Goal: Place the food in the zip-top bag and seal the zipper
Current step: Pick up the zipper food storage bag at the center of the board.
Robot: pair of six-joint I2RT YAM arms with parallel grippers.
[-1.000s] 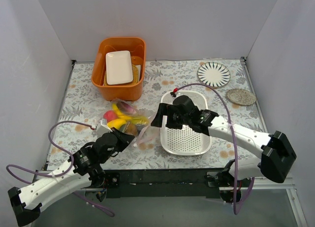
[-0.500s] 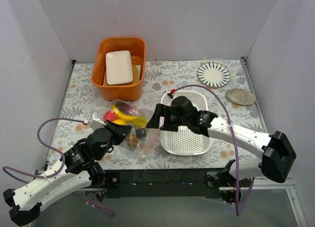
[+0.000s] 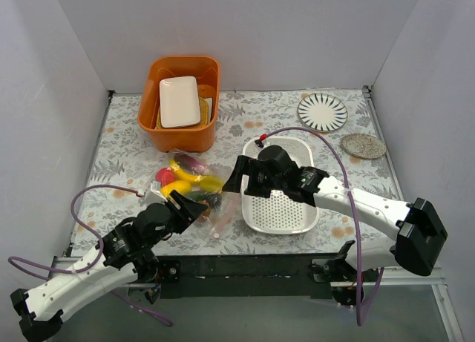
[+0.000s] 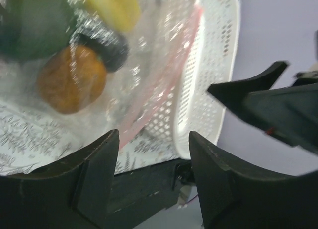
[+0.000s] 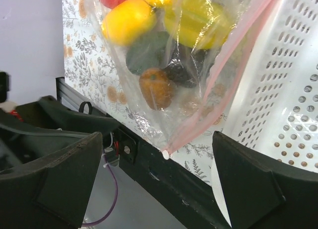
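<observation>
The clear zip-top bag (image 3: 199, 196) lies on the floral mat with the food (image 3: 184, 180) inside: a yellow banana, a red fruit, and green and brown pieces (image 5: 155, 87). Its pink zipper (image 5: 224, 72) runs along the edge beside the white basket, with a small white slider (image 5: 165, 153) at the near end. My left gripper (image 3: 183, 208) hovers at the bag's near edge, open, with nothing between its fingers; its wrist view shows the zipper (image 4: 160, 79) ahead. My right gripper (image 3: 233, 179) stands wide open just right of the bag, touching nothing.
A white perforated basket (image 3: 282, 208) sits right of the bag, under my right arm. An orange bin (image 3: 180, 134) holding a white plate stands at the back. A striped plate (image 3: 322, 110) and a round coaster (image 3: 363, 145) lie back right.
My left gripper has opened and let go of the bag's near edge, then drawn back slightly. The bag has settled onto the mat. The right gripper has barely moved.
</observation>
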